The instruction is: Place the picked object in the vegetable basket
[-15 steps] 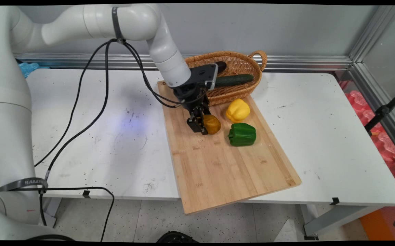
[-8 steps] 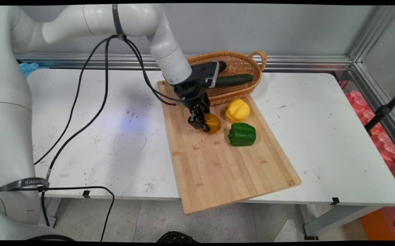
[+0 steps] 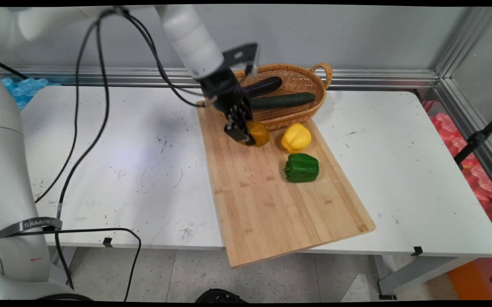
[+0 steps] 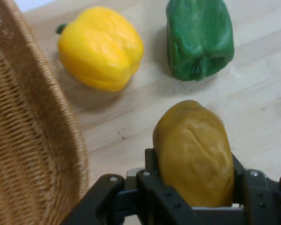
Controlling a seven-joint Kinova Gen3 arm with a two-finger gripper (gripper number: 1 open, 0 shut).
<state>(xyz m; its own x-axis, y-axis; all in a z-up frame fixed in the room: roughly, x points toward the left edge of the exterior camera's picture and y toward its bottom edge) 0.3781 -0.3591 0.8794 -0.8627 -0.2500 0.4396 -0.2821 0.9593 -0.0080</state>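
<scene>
My gripper (image 3: pixel 246 135) is shut on a brownish-yellow potato (image 3: pixel 258 133), held off the wooden cutting board (image 3: pixel 271 200) near its far end. In the hand view the potato (image 4: pixel 194 152) sits between the black fingers (image 4: pixel 152 187), above the board. A yellow bell pepper (image 3: pixel 296 137) lies on the board just right of the potato, and a green bell pepper (image 3: pixel 301 168) lies nearer the front. Both peppers, yellow (image 4: pixel 100 47) and green (image 4: pixel 199 37), show in the hand view. The wicker basket (image 3: pixel 309 81) stands right behind the gripper.
The basket holds a cucumber (image 3: pixel 286 100) and a dark eggplant (image 3: pixel 263 86); its woven wall (image 4: pixel 28 140) fills the hand view's left. Black cables (image 3: pixel 84 140) hang from the arm over the table's left half. An aluminium frame runs along the back and right edges.
The gripper has risen with the potato off the board and moved back toward the basket. The eggplant in the basket is now uncovered.
</scene>
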